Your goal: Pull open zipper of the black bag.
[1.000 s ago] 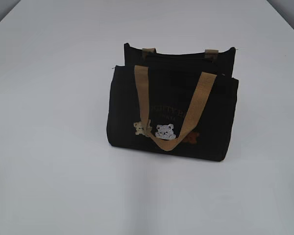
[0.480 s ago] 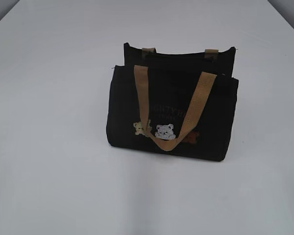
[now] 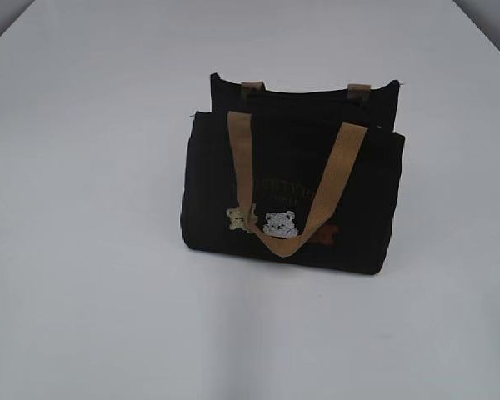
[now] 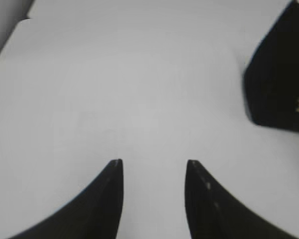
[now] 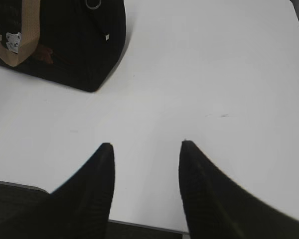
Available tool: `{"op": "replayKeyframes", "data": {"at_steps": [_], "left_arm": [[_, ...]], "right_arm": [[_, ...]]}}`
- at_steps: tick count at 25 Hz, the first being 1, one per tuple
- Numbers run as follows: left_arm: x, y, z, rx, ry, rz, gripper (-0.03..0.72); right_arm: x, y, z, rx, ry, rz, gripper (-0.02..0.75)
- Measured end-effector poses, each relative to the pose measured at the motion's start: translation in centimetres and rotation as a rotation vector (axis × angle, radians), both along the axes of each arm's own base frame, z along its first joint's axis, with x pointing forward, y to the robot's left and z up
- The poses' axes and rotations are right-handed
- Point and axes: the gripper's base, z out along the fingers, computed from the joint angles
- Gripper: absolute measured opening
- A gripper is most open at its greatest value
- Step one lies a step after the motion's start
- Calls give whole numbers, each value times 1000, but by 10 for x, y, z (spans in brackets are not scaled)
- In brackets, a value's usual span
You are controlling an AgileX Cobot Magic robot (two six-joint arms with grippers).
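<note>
Black bag (image 3: pixel 292 200): boxy fabric, tan webbing handles (image 3: pixel 296 179) | both jaws spread, empty

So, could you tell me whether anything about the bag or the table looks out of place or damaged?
Nothing stands out. The black bag stands upright on the white table, its front tan handle hanging down over the bear patches. No spill or tear shows.

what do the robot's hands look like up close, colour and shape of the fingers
Only the fingers show, in the wrist views. The left hand has two black fingers, broad at the base and curving in to narrow pointed tips, with a few tiny pale specks on the right one. The right hand has the same pair of dark, tapered, horn-shaped fingers with a faintly ribbed surface. No cables or markings are visible, and neither arm appears in the exterior view.
</note>
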Motion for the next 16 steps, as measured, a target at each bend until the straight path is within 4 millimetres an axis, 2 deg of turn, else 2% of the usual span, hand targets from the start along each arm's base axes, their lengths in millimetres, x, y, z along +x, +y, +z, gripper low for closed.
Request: {"op": "replayKeyframes", "data": {"at_steps": [4, 16], "left_arm": [[0, -1, 0, 0, 0, 143, 304], [0, -1, 0, 0, 0, 133, 292]], "right_arm": [[0, 0, 0, 0, 0, 0, 338], [0, 0, 0, 0, 0, 0, 338]]}}
